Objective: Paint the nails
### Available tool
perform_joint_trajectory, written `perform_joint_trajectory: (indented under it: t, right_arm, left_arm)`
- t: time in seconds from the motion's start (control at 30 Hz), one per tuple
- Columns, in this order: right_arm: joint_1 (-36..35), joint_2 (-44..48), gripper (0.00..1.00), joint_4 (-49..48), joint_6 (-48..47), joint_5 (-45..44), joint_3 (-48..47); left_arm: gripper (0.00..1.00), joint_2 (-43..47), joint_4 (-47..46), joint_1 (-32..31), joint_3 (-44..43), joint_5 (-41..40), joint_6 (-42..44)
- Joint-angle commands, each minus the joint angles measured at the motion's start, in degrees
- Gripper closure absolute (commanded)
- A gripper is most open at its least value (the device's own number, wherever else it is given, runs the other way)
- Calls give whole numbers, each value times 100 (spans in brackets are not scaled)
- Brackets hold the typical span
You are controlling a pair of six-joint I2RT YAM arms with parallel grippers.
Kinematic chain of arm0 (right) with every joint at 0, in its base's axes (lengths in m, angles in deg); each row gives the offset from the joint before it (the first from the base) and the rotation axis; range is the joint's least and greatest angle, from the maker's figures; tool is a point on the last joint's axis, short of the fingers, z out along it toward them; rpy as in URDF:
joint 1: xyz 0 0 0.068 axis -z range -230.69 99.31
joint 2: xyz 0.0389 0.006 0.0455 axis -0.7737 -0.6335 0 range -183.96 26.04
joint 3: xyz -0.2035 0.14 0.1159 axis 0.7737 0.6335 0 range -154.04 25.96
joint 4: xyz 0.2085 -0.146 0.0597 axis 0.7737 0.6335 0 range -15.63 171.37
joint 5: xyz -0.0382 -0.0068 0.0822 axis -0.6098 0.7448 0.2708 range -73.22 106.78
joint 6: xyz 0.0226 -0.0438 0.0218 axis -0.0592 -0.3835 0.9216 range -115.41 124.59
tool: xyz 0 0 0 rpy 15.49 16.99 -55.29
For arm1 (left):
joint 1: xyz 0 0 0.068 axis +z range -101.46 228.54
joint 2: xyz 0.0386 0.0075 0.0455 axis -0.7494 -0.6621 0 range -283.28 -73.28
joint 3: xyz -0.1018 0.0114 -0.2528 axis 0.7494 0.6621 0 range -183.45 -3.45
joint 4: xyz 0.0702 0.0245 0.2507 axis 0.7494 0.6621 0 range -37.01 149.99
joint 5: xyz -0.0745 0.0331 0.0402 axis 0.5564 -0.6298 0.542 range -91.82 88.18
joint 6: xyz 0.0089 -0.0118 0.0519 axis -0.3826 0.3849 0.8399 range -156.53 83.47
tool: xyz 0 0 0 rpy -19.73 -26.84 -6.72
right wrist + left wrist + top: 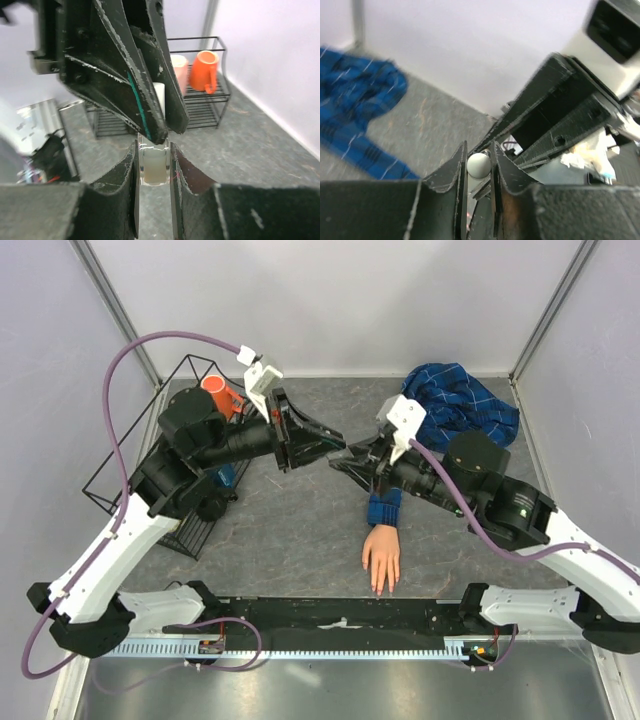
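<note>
A pale peach mannequin hand [381,556] lies palm down near the table's front edge, its tiny nails [381,590] pointing toward me, with a blue plaid sleeve [455,405] trailing to the back right. Both grippers meet in mid-air above the table centre. My right gripper [154,162] is shut on a small clear bottle [153,164] of pale liquid. My left gripper [479,160] is shut on the bottle's white cap [478,164], which also shows in the right wrist view [159,97]. In the top view the two grippers [340,454] touch tip to tip.
A black wire rack [150,455] stands at the back left with an orange mug [219,392] on it. The rack also shows in the right wrist view [200,107] with the orange mug [205,70] and a pale pink cup [178,70]. Pale lilac walls enclose the table.
</note>
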Motion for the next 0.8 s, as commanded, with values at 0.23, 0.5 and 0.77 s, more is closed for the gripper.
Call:
perform_joint_trajectory:
  t: [0.23, 0.5, 0.77]
  right_arm:
    - [22, 491, 100, -1781, 1506, 4089, 690]
    - [30, 693, 100, -2126, 1807, 3830, 1060]
    - [30, 597, 100, -378, 507, 1855, 560]
  left_arm:
    - [98, 145, -6681, -103, 1626, 5195, -1991]
    - [86, 222, -4881, -112, 1064, 4838, -1207]
    - [23, 917, -1475, -103, 432, 1940, 817]
